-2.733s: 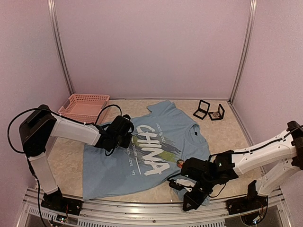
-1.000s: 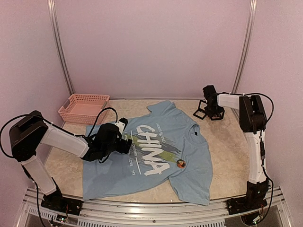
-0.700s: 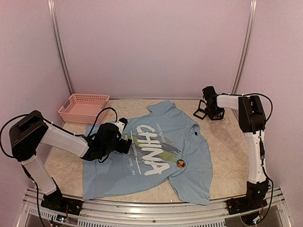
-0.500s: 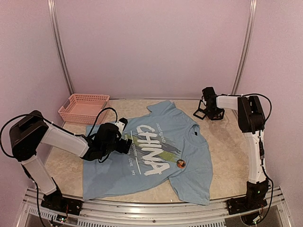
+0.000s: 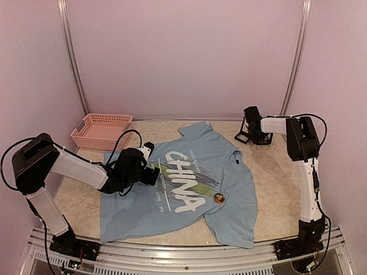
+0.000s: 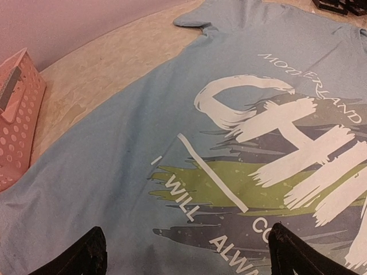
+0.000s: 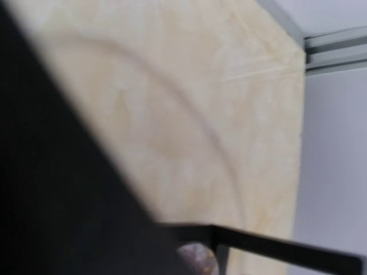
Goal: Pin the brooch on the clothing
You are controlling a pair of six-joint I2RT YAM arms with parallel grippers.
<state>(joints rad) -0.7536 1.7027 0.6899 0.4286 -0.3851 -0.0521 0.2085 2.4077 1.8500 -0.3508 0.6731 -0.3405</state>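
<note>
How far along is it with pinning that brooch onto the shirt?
A round brooch already sits on the front of the T-shirt; whether it's fastened I can't tell. The right gripper is at the black boxes in the far corner. The left gripper hovers open over the shirt. Little seems left to do.

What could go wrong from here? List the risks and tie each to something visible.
1. The right pincer sits low on the small black boxes at the far right corner. Its wrist view is blurred and largely blocked, so a grasp there may slip or shove a box.
2. The left pincer is open over the T-shirt and clamps nothing, so the fabric could slide or bunch during pinning.
</note>
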